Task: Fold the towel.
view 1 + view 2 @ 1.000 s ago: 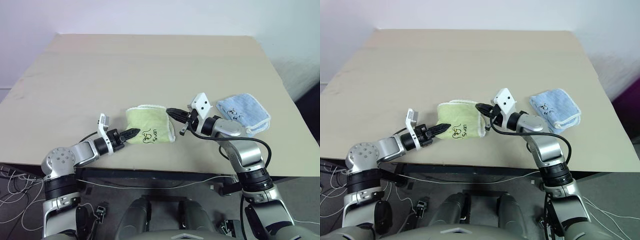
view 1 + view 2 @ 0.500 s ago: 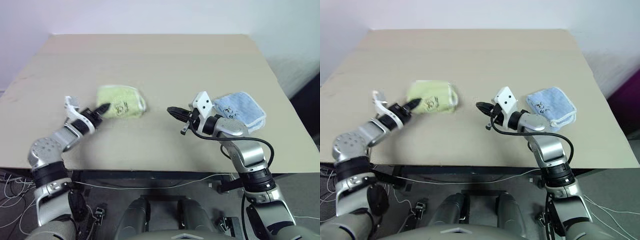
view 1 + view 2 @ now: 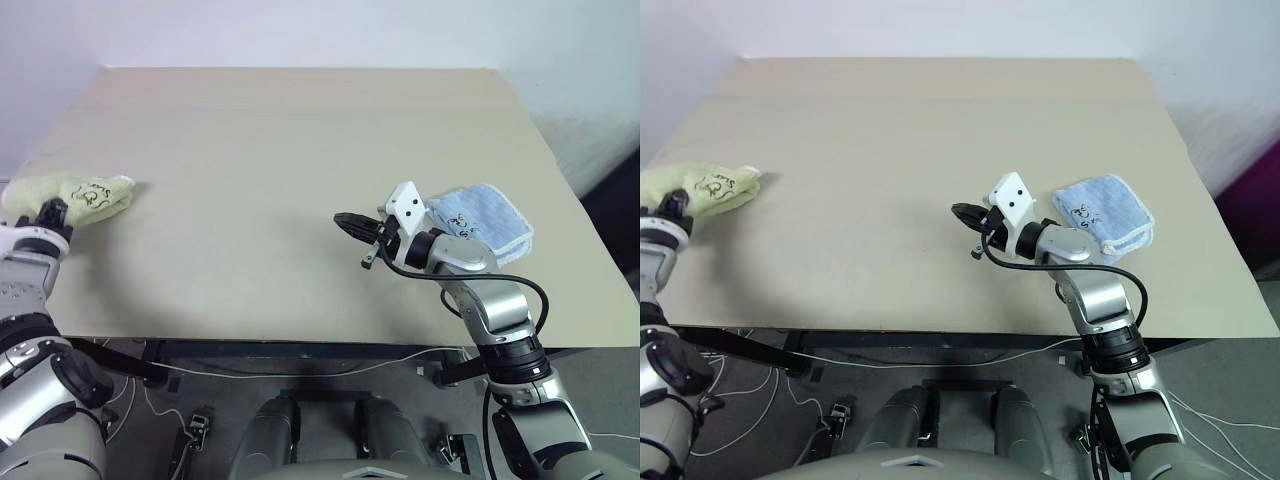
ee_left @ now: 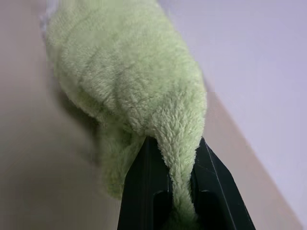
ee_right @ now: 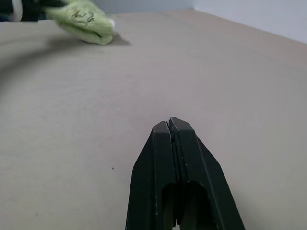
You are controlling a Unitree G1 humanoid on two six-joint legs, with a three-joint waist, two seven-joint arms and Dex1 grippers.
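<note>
the towel is held bunched in the left hand just above the far-left edge of the bench, a compact folded bundle with black lettering on its upper face. its long axis runs roughly left to right along the bench, tilting slightly away from you toward the right end.

the left hand pinches a thick fold of the towel between its two black fingers; the terry pile bulges out on both sides of the grip. in the head views you find this hand at the towel's near-left end, so the bundle extends to the right and slightly away from the grip point.

the right hand hovers over the middle of the bench, with its fingers pressed together on nothing. it points left, toward the towel, and stands well apart from it. just to its right lies a folded light blue cloth, which is not part of the task.

note the deciding relation: the towel sits at the left arm's side, far to the left of the right hand. judge the left hand as the only one placed to act on it. the bundle looks folded already, so treat the step in hand as setting it down at the left edge. expect the soft cloth to slump on release. check that the towel rests fully on the bench, since it is close to the left edge and could slide off.
</note>
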